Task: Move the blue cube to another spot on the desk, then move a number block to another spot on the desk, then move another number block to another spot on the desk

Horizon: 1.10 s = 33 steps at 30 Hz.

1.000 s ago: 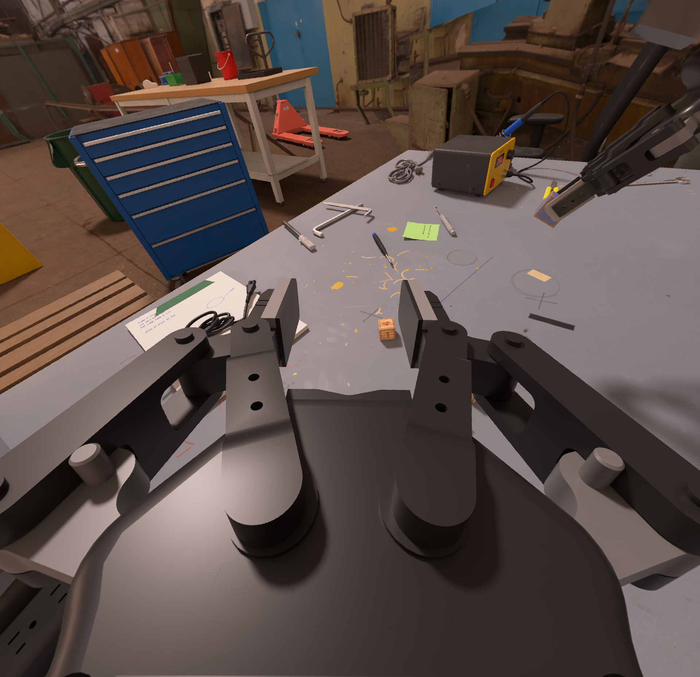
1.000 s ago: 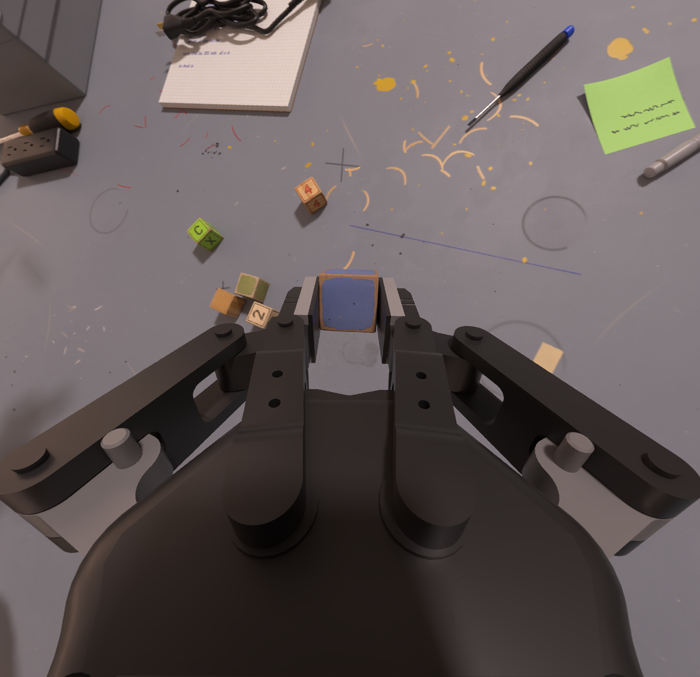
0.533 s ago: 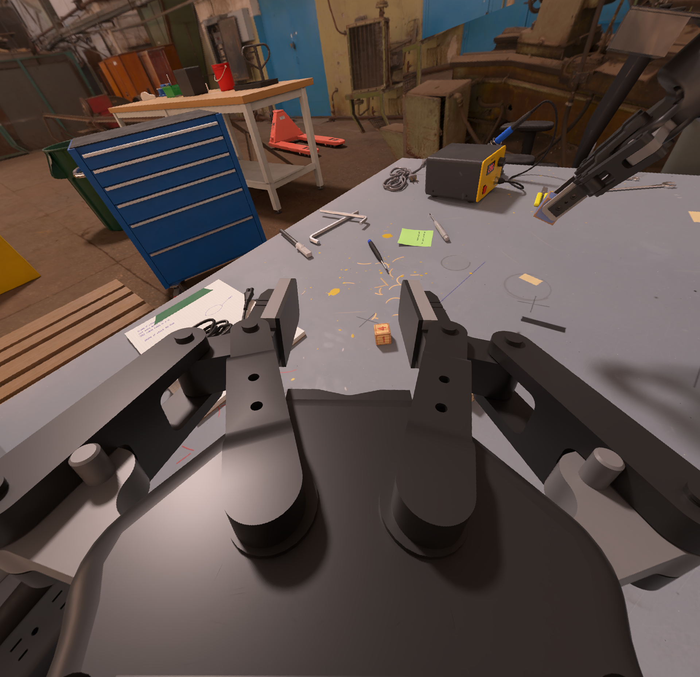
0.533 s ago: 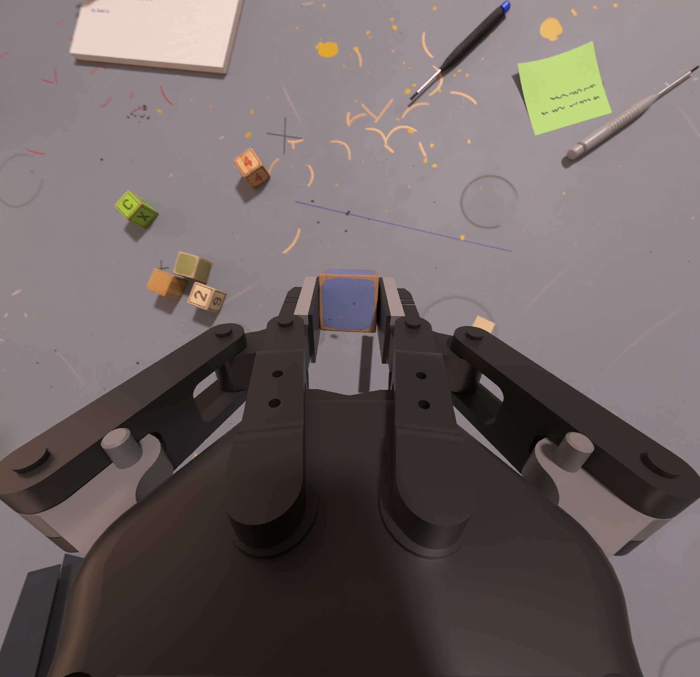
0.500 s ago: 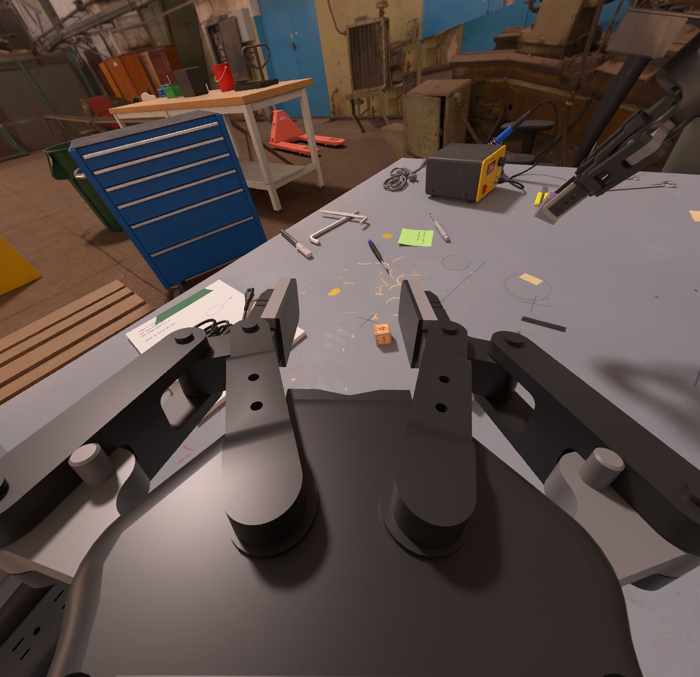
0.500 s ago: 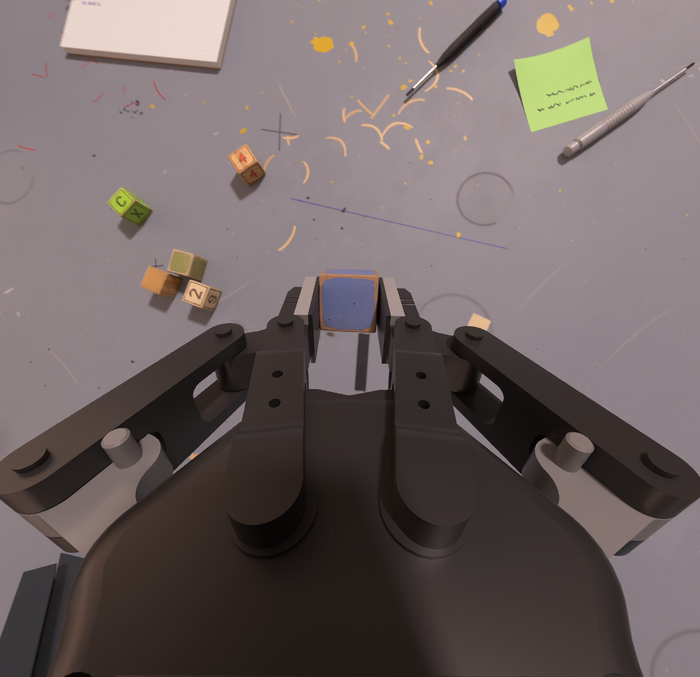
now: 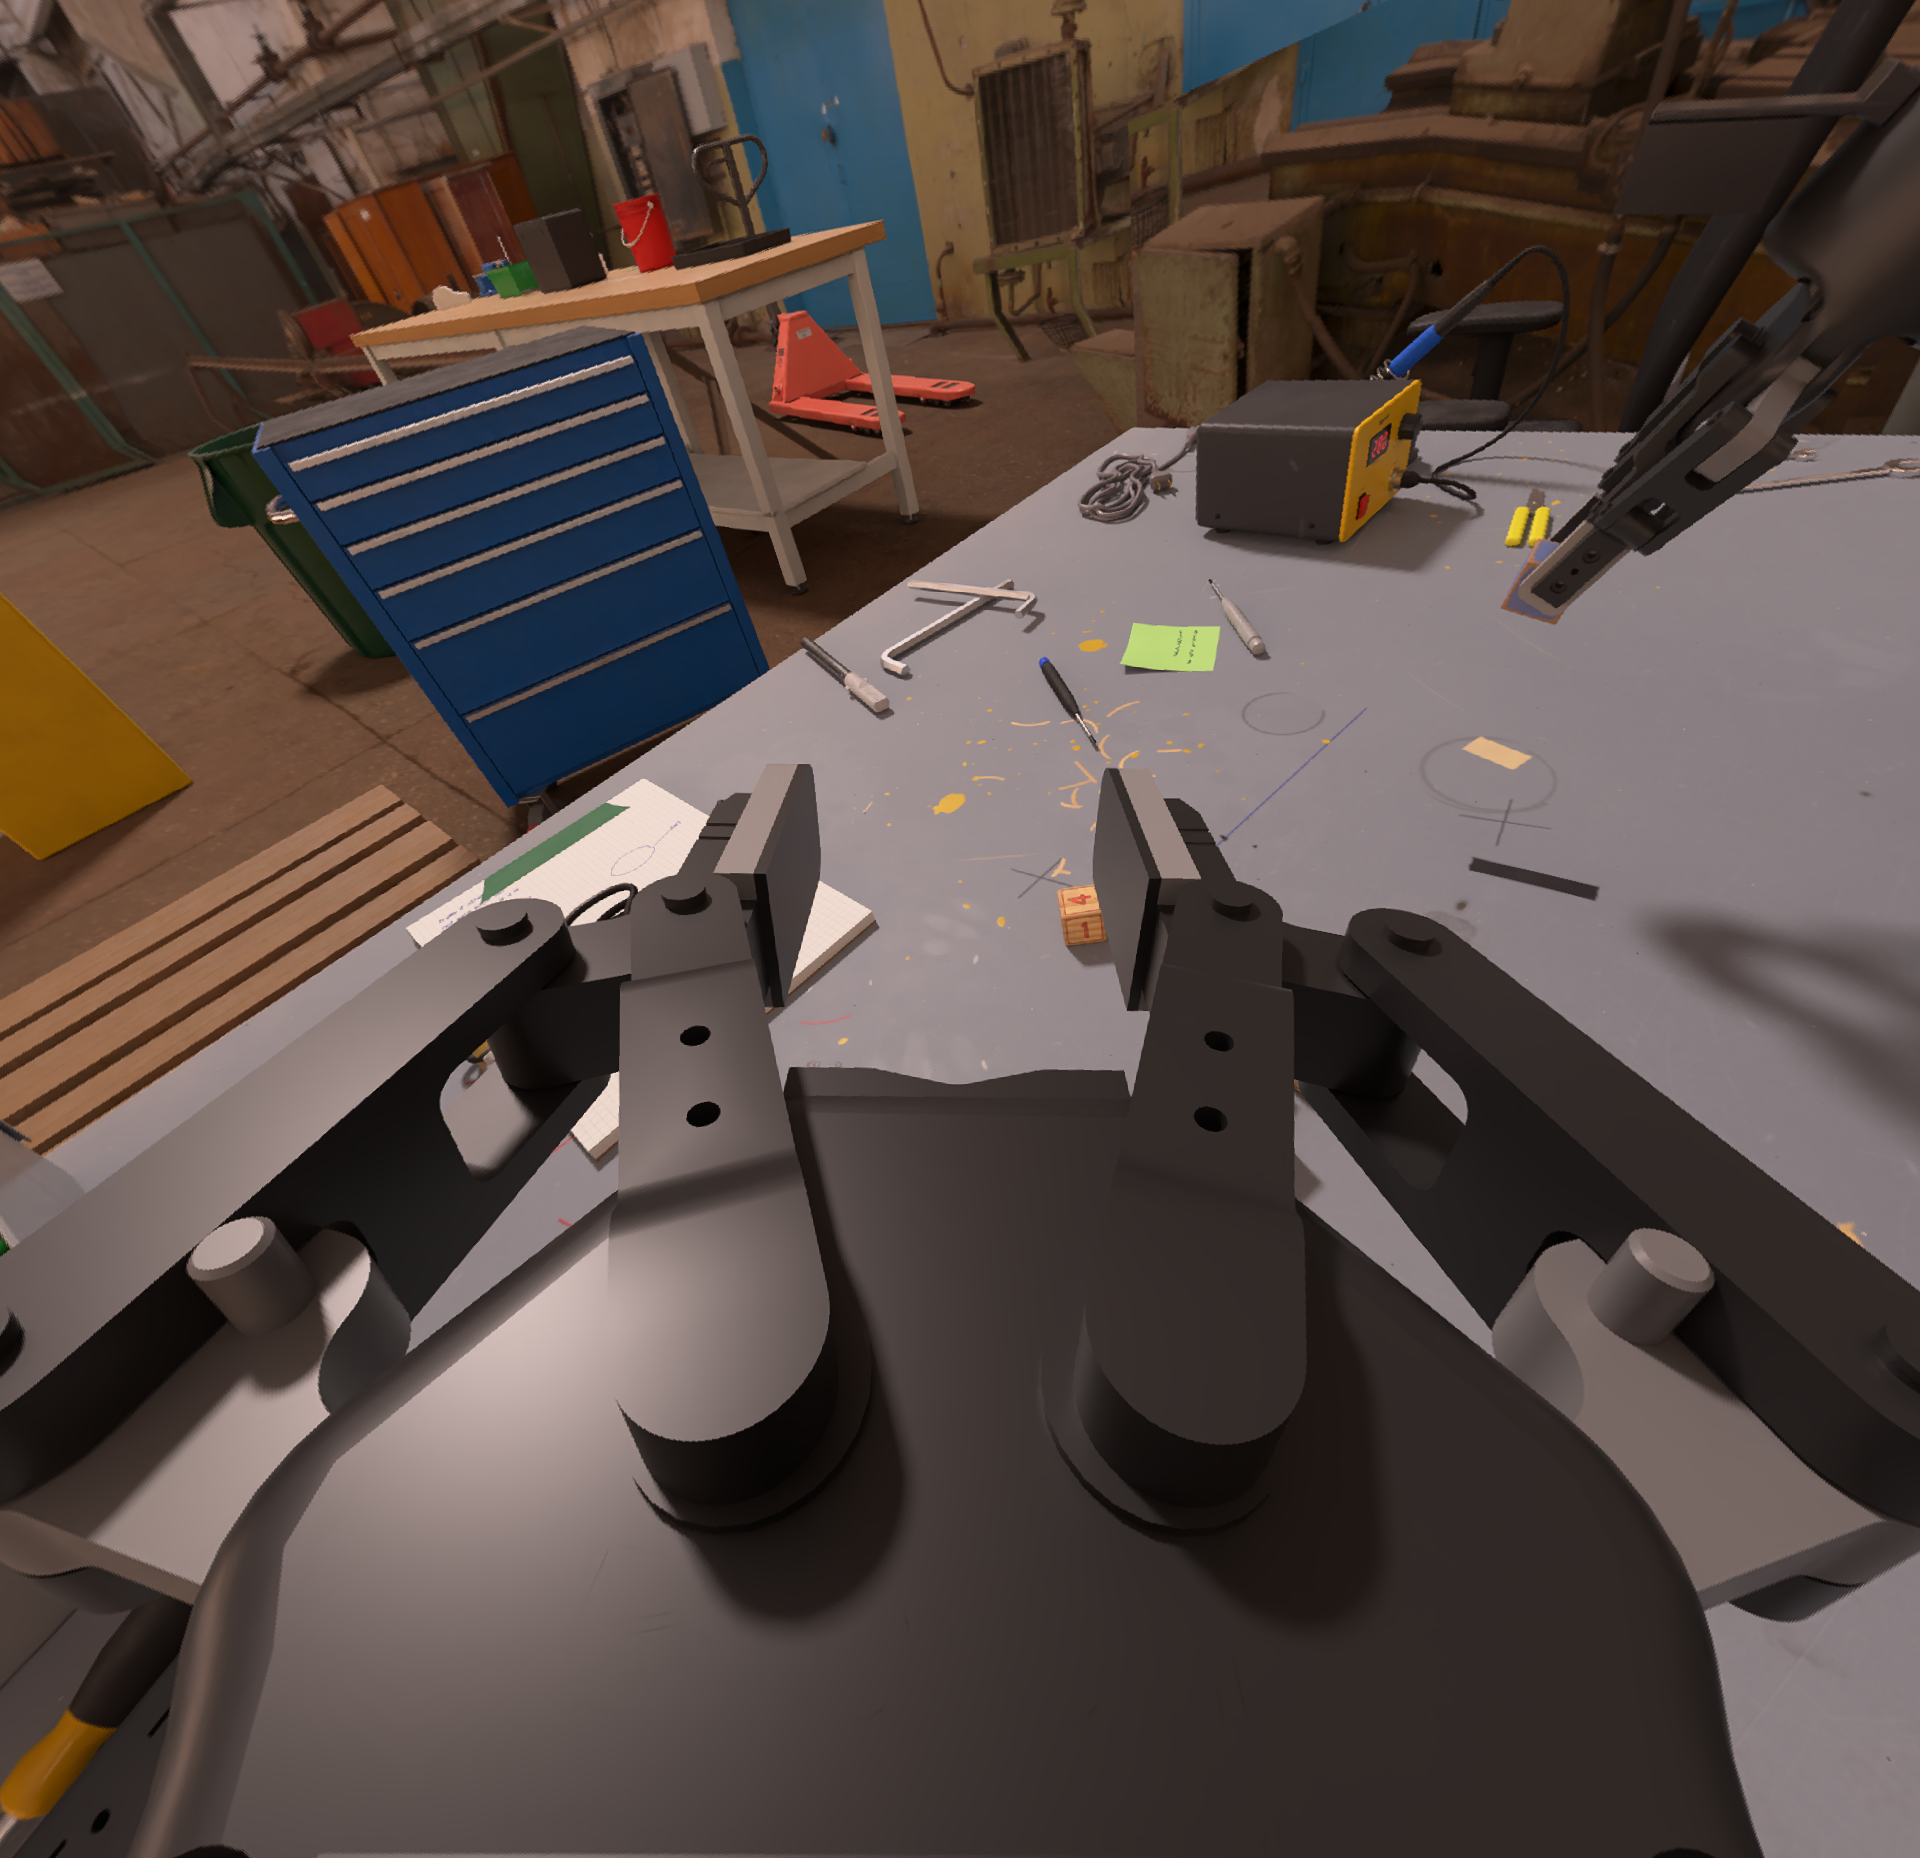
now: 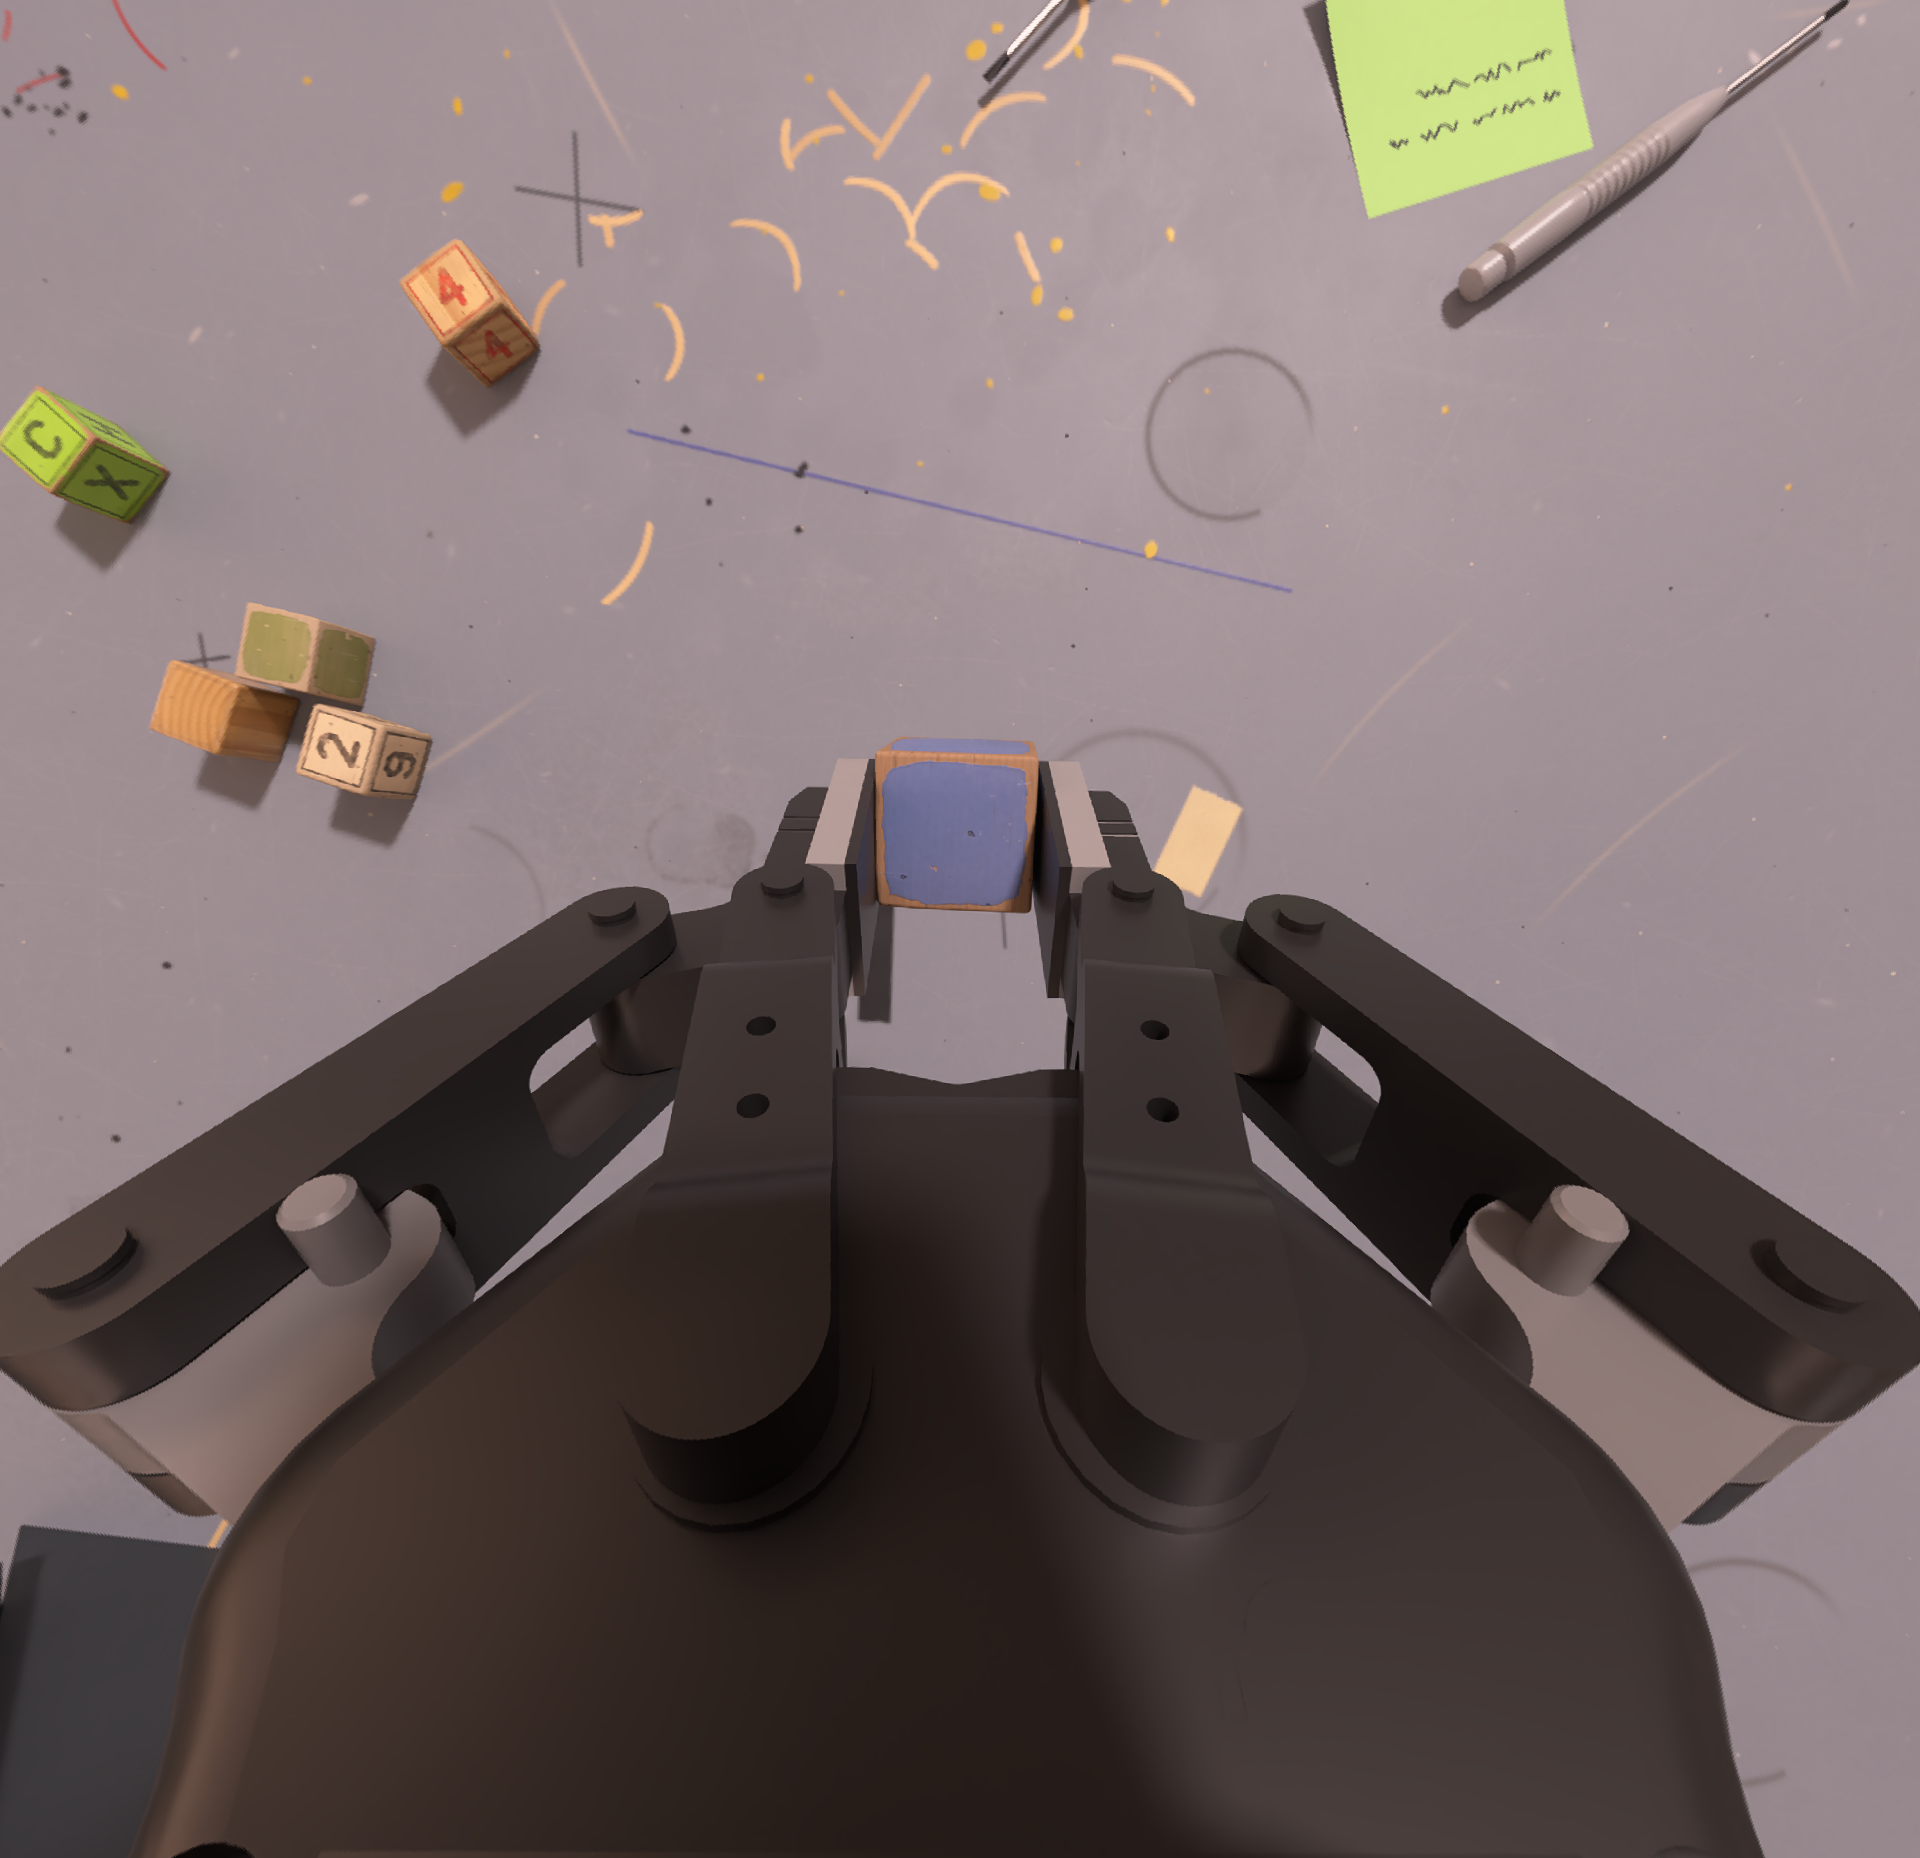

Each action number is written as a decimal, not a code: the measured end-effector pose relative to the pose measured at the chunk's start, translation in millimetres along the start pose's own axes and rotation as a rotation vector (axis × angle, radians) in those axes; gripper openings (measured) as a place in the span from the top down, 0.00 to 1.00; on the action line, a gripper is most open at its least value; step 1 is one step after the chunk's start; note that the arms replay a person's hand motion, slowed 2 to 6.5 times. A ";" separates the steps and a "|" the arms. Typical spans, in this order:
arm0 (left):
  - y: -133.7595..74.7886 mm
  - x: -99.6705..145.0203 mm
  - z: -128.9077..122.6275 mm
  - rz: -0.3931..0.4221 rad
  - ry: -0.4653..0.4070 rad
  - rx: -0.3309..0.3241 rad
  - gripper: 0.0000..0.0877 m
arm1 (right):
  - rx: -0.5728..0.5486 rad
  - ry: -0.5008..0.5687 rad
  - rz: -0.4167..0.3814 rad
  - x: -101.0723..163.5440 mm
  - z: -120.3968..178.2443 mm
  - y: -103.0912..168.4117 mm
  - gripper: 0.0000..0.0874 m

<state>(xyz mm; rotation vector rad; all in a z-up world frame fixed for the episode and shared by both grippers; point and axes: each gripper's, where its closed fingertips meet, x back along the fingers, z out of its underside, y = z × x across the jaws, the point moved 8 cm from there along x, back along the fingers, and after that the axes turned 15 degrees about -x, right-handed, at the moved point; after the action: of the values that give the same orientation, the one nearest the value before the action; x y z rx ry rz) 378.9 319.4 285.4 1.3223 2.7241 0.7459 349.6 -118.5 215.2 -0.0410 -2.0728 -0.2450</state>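
gripping the blue cube (image 8: 956,826), our right gripper (image 8: 956,852) sits above bare desk (image 8: 1558,769); red number block (image 8: 470,310) at ten o'clock; left gripper (image 7: 951,873) gapes empty.

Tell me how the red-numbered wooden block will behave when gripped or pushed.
The red-numbered block looks like rigid wood, so it probably won't deform. Its flat faces suggest it slides rather than rolls. It seems small and likely light, so a nudge may spin it.

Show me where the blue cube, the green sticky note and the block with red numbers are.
blue cube (image 8: 956,826): right wrist view, on its blue face toward the camera.
green sticky note (image 8: 1455,73): right wrist view, middle of the paper.
block with red numbers (image 8: 470,310): right wrist view, near its top edge.
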 end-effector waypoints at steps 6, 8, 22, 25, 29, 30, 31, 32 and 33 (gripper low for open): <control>1.1 1.8 -1.4 -0.012 -0.002 -0.005 0.45 | -0.012 0.031 0.016 -11.8 -0.7 -6.9 0.70; 1.0 2.1 -1.6 -0.012 -0.003 -0.005 0.45 | -0.018 0.038 0.021 -16.1 -1.3 -9.2 0.70; -1.1 3.8 -2.5 0.004 0.005 -0.004 0.45 | -0.066 0.107 0.093 -48.0 -7.2 -25.4 0.70; -1.7 4.2 -2.7 0.005 0.007 -0.005 0.45 | -0.078 0.123 0.115 -54.3 -8.9 -29.5 0.70; -2.7 4.4 -3.0 0.008 0.010 -0.010 0.45 | -0.094 0.142 0.140 -62.3 -10.8 -34.9 0.70; -2.9 4.5 -3.1 0.008 0.011 -0.012 0.45 | -0.098 0.146 0.146 -64.1 -11.3 -36.3 0.70; -3.2 4.5 -3.2 0.009 0.012 -0.014 0.45 | -0.102 0.151 0.151 -66.0 -11.8 -37.6 0.70; -3.4 4.6 -3.3 0.010 0.013 -0.016 0.45 | -0.106 0.156 0.156 -67.8 -12.3 -38.9 0.70; -3.7 4.6 -3.3 0.011 0.014 -0.019 0.44 | -0.110 0.160 0.159 -69.6 -12.7 -40.0 0.70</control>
<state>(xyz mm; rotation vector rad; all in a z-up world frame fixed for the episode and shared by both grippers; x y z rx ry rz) 372.4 319.5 287.6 1.3342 2.7160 0.7821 389.5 -155.0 154.6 -0.2446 -1.8842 -0.2553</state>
